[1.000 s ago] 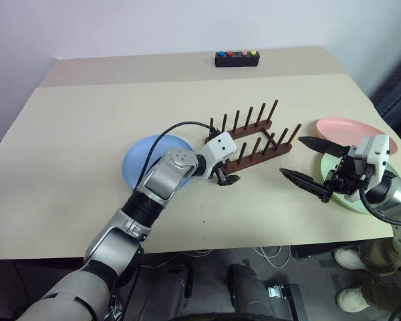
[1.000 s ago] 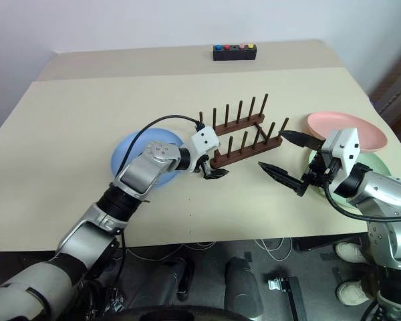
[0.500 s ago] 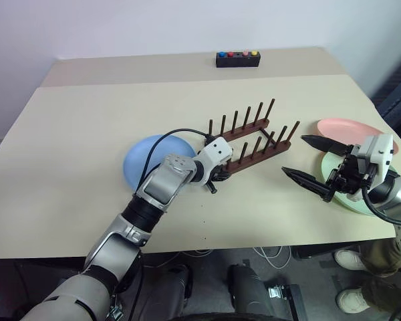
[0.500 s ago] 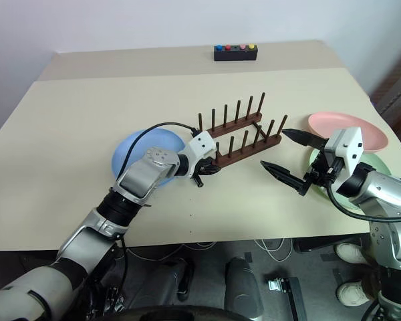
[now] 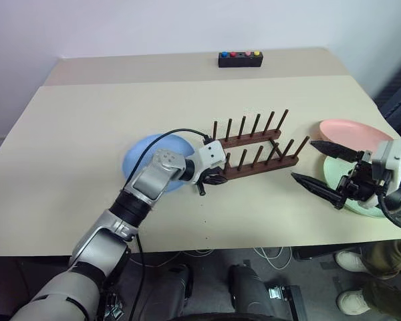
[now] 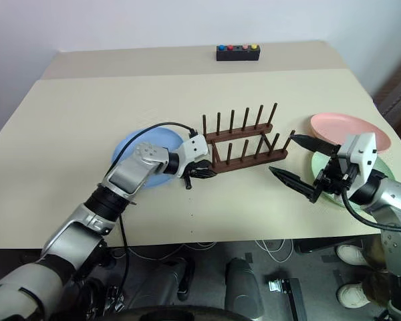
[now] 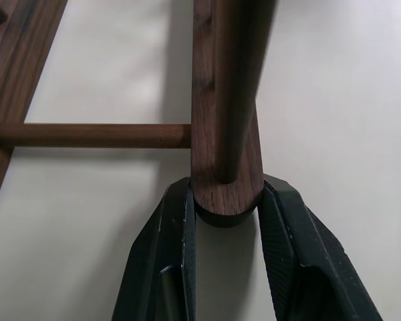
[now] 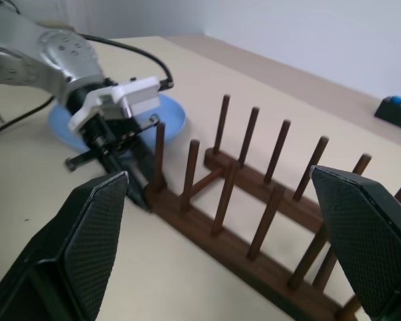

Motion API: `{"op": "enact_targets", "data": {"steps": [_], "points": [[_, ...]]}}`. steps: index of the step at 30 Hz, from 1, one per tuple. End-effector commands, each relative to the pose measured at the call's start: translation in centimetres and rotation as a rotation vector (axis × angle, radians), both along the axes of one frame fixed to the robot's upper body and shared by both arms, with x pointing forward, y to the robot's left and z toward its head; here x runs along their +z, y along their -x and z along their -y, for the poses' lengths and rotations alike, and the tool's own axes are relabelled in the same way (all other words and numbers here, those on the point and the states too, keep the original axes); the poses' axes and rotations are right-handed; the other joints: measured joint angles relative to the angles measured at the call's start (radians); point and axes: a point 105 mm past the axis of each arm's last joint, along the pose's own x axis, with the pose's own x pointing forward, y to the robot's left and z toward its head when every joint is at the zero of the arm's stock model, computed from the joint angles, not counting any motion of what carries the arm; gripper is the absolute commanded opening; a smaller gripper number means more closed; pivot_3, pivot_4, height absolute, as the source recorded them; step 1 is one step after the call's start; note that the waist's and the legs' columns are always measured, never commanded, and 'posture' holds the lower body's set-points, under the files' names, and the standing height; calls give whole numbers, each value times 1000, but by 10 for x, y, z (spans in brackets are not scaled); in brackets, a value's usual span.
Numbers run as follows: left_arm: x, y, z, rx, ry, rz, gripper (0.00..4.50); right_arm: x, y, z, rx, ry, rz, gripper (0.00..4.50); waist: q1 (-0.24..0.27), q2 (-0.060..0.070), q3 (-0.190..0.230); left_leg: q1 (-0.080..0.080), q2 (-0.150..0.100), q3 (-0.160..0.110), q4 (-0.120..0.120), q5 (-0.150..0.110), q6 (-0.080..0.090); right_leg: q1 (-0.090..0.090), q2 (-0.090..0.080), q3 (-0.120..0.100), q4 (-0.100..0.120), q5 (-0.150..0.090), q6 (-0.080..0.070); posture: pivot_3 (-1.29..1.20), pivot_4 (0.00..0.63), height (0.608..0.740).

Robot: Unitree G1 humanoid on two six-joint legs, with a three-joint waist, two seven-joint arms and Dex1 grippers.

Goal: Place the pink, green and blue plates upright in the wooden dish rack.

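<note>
Left end effector is clamped on the wooden dish rack, its two black fingers pinching the rounded end of the rack's near rail, right at the foot of the end peg. The wrist view puts it beyond doubt: fingers pressed against both sides of the rail tip, with the crossbar running off to the far rail.

The rack stands flat on the beige counter, roughly in the middle, two rails side by side, pegs pointing straight up, and not a plate in it yet.

The blue plate lies flat on the counter just past the gripped end of the rack, partly under the left arm. Off the rack's opposite end, the pink plate lies flat, and the green plate lies beside it, nearer the counter's front edge, partly covered by the right arm.

Right end effector hovers just beyond that same far end of the rack, above the counter, fingers spread wide and holding nothing. Its wrist view looks down the length of the rack between those spread fingers, towards the left end effector at the other end.

Well behind the rack, by the counter's back edge, sits a small black box with coloured buttons.
</note>
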Motion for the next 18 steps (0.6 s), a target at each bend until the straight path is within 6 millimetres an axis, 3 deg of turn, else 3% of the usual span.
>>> {"op": "enact_targets", "data": {"steps": [1,7,15,18], "points": [[18,1,6,-96,18,65,701,15,7,-4,27,15,53,4500,3,0,0,0,0,0,0,0,0,0,0,0,0,0,0,0,150,740],[7,-3,3,-118,-23,73,701,14,9,-5,27,16,45,4500,6,0,0,0,0,0,1,0,1,0,0,0,0,0,0,0,150,740],[6,-11,1,-65,-1,69,701,13,8,-5,24,19,45,4500,6,0,0,0,0,0,2,-1,1,1,0,0,0,0,0,0,150,740],[13,-15,2,-18,49,61,2119,13,6,-6,26,19,50,4500,6,0,0,0,0,0,2,-1,1,1,0,0,0,0,0,0,150,740]]}}
